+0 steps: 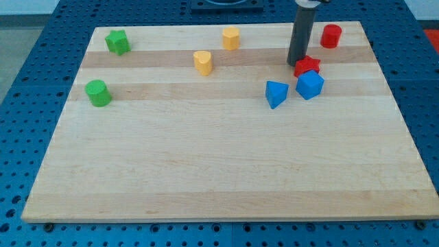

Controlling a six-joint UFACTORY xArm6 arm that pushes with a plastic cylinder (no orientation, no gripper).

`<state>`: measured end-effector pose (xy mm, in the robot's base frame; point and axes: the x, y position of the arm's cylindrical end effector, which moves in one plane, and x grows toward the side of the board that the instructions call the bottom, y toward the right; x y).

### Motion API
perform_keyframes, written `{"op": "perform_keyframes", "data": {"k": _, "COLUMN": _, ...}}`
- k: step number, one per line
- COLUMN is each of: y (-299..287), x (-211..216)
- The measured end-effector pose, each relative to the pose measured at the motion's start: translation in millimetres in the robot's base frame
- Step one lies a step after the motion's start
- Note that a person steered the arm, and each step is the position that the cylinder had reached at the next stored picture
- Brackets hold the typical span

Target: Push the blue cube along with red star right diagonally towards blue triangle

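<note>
Toward the counter's (pixel 226 206) upper right, tip (pixel 296 64) just left of red star (pixel 308 66), blue cube (pixel 310 85) touching below, blue triangle (pixel 276 94) near leftward; no fingers; best shoved slowly, both blocks together.

Blocks sit on the board (pixel 226 171), most of them near the view's top.

My tip (pixel 295 64) touches the red star (pixel 308 66) on its left. The blue cube (pixel 310 85) sits just below the star, touching it. The blue triangle (pixel 276 94) is just left of the cube. The red cylinder (pixel 331 36) is up at the right. 2 yellow blocks (pixel 231 38) (pixel 202 62) sit left of my tip. The green star (pixel 117 42) and green cylinder (pixel 98 92) are far left.
</note>
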<state>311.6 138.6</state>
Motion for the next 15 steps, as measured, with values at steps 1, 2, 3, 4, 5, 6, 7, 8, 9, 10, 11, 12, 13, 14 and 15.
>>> {"op": "perform_keyframes", "data": {"k": 1, "y": 6, "x": -4}}
{"op": "perform_keyframes", "data": {"k": 2, "y": 6, "x": -4}}
{"op": "perform_keyframes", "data": {"k": 3, "y": 6, "x": 1}}
{"op": "perform_keyframes", "data": {"k": 4, "y": 6, "x": 11}}
{"op": "perform_keyframes", "data": {"k": 5, "y": 6, "x": 19}}
{"op": "perform_keyframes", "data": {"k": 6, "y": 6, "x": 27}}
{"op": "perform_keyframes", "data": {"k": 7, "y": 6, "x": 38}}
{"op": "perform_keyframes", "data": {"k": 8, "y": 8, "x": 47}}
{"op": "perform_keyframes", "data": {"k": 9, "y": 9, "x": 56}}
{"op": "perform_keyframes", "data": {"k": 10, "y": 9, "x": 62}}
{"op": "perform_keyframes", "data": {"k": 11, "y": 9, "x": 72}}
{"op": "perform_keyframes", "data": {"k": 12, "y": 9, "x": 79}}
{"op": "perform_keyframes", "data": {"k": 13, "y": 8, "x": 84}}
{"op": "perform_keyframes", "data": {"k": 14, "y": 7, "x": 89}}
{"op": "perform_keyframes", "data": {"k": 15, "y": 7, "x": 89}}
